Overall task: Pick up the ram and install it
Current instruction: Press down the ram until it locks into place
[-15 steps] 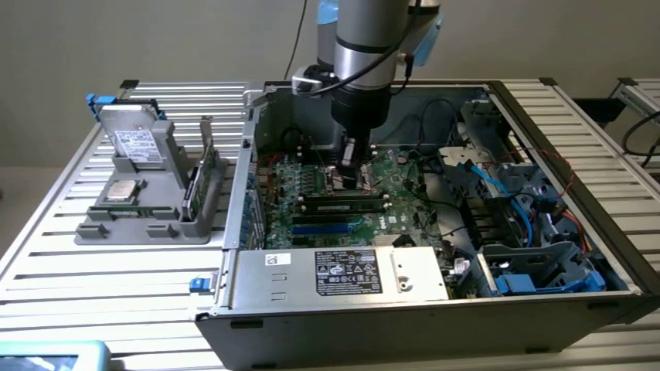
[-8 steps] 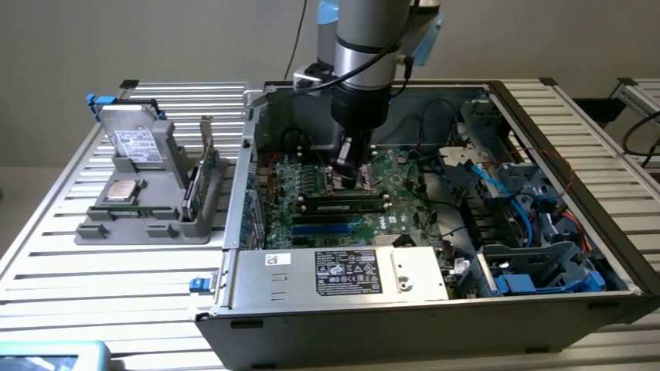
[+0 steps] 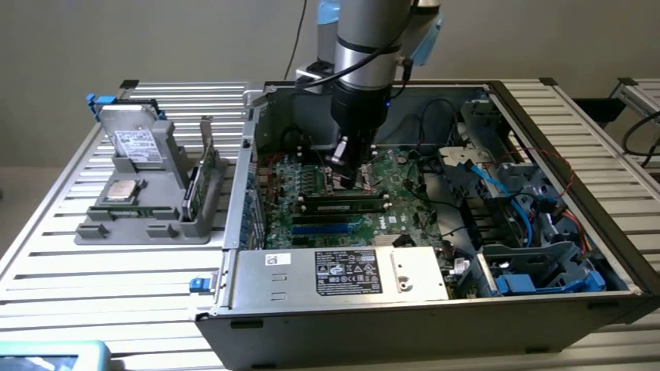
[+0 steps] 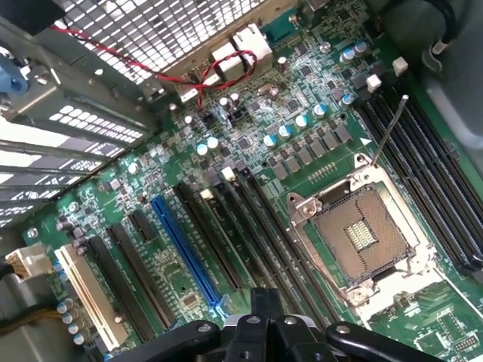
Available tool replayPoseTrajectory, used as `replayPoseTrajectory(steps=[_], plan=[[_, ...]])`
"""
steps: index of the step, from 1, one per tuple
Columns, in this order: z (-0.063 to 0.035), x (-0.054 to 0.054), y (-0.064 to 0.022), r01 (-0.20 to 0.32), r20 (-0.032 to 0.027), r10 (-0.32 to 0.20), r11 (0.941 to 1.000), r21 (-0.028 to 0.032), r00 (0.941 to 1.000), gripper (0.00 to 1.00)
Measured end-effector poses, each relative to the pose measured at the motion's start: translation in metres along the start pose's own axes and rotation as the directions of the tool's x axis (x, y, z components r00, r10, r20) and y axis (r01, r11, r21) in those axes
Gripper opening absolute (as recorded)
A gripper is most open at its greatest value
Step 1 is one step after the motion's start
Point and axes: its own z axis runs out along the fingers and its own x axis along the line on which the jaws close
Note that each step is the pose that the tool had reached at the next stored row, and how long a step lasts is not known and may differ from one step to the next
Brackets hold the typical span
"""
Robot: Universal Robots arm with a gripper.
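Jaws (image 3: 348,171): pressed together, nothing seen pinched between them; held low inside the open case (image 3: 577,131), just above the motherboard (image 4: 249,121). In the wrist view the jaws (image 4: 264,317) are seen over the long black slots (image 4: 264,226), with the empty processor socket (image 4: 361,235) just beside them and a blue slot (image 4: 185,249) on the other side.
Ram (image 3: 342,207): seen lying along a slot on the motherboard, just in front of the jaws in the exterior view; whether fully seated cannot be told.
Grey holder (image 3: 144,220): set on the worktop (image 3: 83,286), at the exterior view's left of the case, carrying a silver processor (image 3: 124,190) and a drive (image 3: 136,143).
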Motion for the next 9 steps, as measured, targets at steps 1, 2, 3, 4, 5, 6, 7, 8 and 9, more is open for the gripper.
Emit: replayPoseTrajectory(steps=[1, 2, 3, 4, 5, 6, 7, 8, 9], plan=[[0.0000, 0.0000, 0.0000, -0.014, 0.0000, 0.014, 0.9999, -0.0013, 0.9999, 0.11], [0.0000, 0.0000, 0.0000, -0.028, 0.0001, 0.028, 0.9996, -0.0027, 0.9996, 0.11], [0.0000, 0.0000, 0.0000, -0.042, 0.0001, 0.042, 0.9991, -0.0040, 0.9991, 0.11], [0.0000, 0.0000, 0.0000, -0.056, 0.0003, 0.056, 0.9984, -0.0054, 0.9985, 0.11], [0.0000, 0.0000, 0.0000, -0.070, 0.0004, 0.070, 0.9976, -0.0068, 0.9976, 0.11], [0.0000, 0.0000, 0.0000, -0.083, 0.0004, 0.083, 0.9965, -0.0082, 0.9965, 0.11], [0.0000, 0.0000, 0.0000, -0.098, 0.0005, 0.098, 0.9952, -0.0096, 0.9952, 0.11], [0.0000, 0.0000, 0.0000, -0.112, 0.0005, 0.112, 0.9937, -0.0110, 0.9937, 0.11], [0.0000, 0.0000, 0.0000, -0.125, 0.0004, 0.125, 0.9920, -0.0123, 0.9921, 0.11]])
